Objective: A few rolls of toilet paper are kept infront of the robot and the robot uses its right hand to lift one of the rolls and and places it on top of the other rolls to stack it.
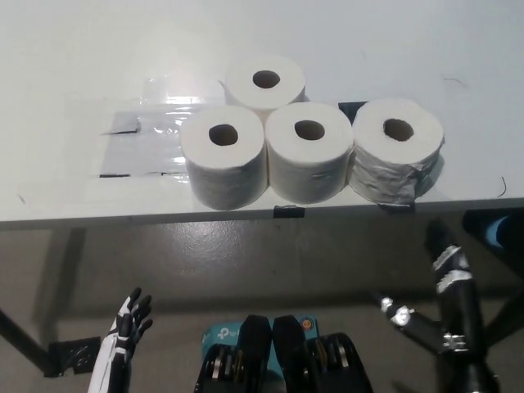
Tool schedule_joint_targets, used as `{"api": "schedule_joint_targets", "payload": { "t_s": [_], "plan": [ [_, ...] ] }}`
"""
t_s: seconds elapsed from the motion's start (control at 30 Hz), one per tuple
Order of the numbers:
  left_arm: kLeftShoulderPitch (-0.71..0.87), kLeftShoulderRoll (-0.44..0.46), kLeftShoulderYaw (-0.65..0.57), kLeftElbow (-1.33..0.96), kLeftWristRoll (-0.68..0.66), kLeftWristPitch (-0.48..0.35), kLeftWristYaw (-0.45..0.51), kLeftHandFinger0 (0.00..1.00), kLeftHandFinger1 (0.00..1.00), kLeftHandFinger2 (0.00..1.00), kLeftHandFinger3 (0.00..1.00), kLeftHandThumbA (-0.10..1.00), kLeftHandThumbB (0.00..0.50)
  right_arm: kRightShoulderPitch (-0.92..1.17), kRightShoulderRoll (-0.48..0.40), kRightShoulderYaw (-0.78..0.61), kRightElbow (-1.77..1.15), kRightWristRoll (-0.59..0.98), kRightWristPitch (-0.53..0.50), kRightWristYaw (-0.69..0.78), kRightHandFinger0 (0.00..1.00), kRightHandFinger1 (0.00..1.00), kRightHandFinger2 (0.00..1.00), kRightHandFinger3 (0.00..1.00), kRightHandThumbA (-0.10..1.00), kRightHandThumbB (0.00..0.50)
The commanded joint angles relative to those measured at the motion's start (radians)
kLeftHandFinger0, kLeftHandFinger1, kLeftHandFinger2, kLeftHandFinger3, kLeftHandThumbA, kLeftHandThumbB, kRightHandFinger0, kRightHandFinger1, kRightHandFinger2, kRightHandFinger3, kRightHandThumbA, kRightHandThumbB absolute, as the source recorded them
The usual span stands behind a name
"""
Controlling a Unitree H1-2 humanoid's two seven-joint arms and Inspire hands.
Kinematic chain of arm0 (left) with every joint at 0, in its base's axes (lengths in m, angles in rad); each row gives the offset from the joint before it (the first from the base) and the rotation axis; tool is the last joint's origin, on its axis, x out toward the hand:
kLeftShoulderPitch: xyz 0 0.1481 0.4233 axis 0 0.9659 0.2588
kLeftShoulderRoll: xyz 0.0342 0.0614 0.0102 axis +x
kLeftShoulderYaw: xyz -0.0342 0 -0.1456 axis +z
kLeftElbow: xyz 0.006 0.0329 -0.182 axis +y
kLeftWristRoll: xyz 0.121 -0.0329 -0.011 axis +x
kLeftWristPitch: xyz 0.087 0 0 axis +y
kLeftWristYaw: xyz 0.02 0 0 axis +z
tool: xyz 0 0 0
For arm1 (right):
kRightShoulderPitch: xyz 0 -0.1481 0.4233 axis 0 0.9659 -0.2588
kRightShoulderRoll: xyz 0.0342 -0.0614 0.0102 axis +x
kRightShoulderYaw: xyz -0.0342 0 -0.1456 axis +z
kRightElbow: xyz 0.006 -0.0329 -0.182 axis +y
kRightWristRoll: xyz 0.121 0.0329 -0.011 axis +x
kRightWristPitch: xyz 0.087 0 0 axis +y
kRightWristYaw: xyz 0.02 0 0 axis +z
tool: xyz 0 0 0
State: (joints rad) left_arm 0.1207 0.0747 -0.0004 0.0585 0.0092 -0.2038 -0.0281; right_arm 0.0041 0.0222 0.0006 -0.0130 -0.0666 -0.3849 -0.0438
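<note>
Rolls of toilet paper (309,155) stand upright, clustered touching near the table (82,49) front edge, within reach for stacking; rightmost roll (398,155) sits nearest the right hand (446,270). That black hand hangs below the edge, fingers spread, empty; white left hand (131,315) rests low, fingers apart.

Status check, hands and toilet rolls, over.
Right hand low, below table edge, holding nothing. Left hand resting lower left, open. Four rolls upright on table, none stacked. Path clear.

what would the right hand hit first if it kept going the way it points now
Probably the table edge, then the rightmost toilet paper roll. The right hand sits below the tabletop, pointing up-picture toward them; depth is unclear.
</note>
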Motion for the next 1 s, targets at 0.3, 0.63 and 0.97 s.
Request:
{"api": "schedule_joint_targets", "payload": {
  "t_s": [0.3,0.63,0.97],
  "plan": [
    [-0.037,0.007,-0.018,-0.055,0.057,-0.066,0.004,1.00,1.00,1.00,1.00,1.00,0.186,-0.321,-0.360,-0.128,-0.487,-0.043,0.518,0.136,1.00,1.00,1.00,1.00,1.00,0.375],
    [-0.039,0.014,-0.014,-0.002,0.067,-0.086,0.008,1.00,1.00,1.00,1.00,1.00,0.196,-0.716,-0.680,0.028,-0.156,-0.018,0.829,0.403,1.00,1.00,1.00,1.00,1.00,0.381],
    [-0.035,0.019,-0.017,0.021,0.101,-0.099,0.017,1.00,1.00,1.00,1.00,1.00,0.202,-1.045,-0.677,0.226,0.305,-0.041,0.854,0.590,1.00,1.00,1.00,1.00,1.00,0.380]
  ]
}}
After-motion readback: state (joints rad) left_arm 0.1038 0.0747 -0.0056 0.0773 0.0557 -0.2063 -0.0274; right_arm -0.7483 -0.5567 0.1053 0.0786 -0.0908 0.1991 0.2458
